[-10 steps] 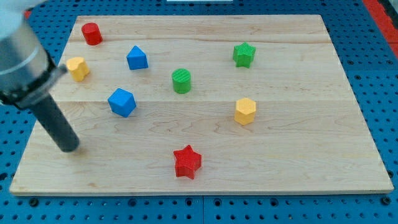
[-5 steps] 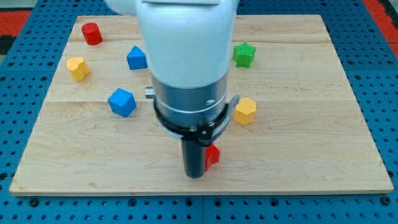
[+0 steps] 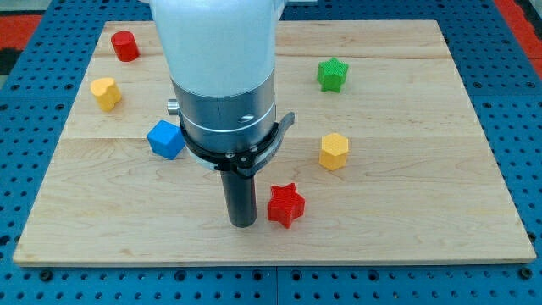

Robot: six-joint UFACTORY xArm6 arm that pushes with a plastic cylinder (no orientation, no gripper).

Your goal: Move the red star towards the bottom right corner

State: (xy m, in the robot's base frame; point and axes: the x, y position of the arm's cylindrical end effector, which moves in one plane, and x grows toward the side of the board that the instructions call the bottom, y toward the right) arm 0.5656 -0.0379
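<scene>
Since only one camera view is given, everything comes from it. My tip stands on the board, low and left of centre, a bare rod holding nothing. The red star sits just to the tip's right, close against the rod; whether they actually touch I cannot tell. The yellow hexagon lies up and right of the tip, beyond the star. The blue cube is up and left of the tip, beside the arm's body. The yellow block and red cylinder are far up-left, and the green star is far up-right. The arm's bulk hides the middle of the board behind the tip, so anything there cannot be seen.

The star is well short of the bottom right corner. As I judge it, the risk is its pointed outline: a push landing off-centre on one arm could spin it and let it slip around the rod, drifting up toward the hexagon or down off the near edge instead of toward the corner.
</scene>
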